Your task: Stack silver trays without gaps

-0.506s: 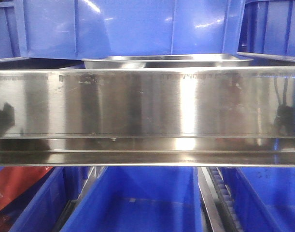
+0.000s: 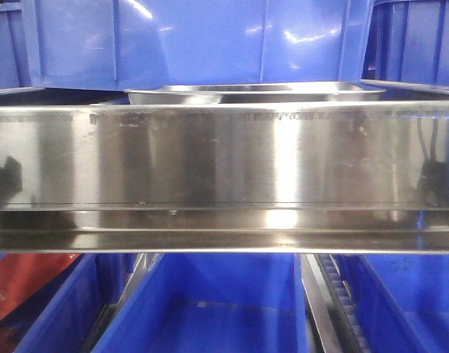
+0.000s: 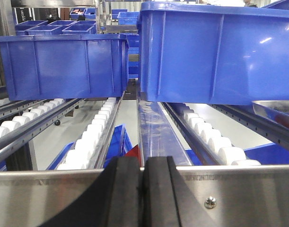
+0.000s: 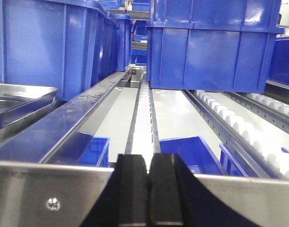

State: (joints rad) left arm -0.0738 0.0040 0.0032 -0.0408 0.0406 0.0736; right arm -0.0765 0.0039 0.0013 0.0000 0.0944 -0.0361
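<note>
Blue bins [image 2: 195, 40] filling the back, parked on the roller lanes. Across the whole front view, the long brushed-steel rail [image 2: 224, 158]. Just behind it, peeking over the top edge, a silver tray [image 2: 253, 92], rim up, lying on the shelf between the two arms. Left gripper [image 3: 143, 163]: black pads pressed tight together, nothing between them. Right gripper [image 4: 148, 161]: closed down to a bare sliver, gripping nothing either, well clear of the tray.

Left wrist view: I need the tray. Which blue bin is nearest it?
The right blue bin: the silver tray shows below its corner; the left blue bin stands apart.
</note>
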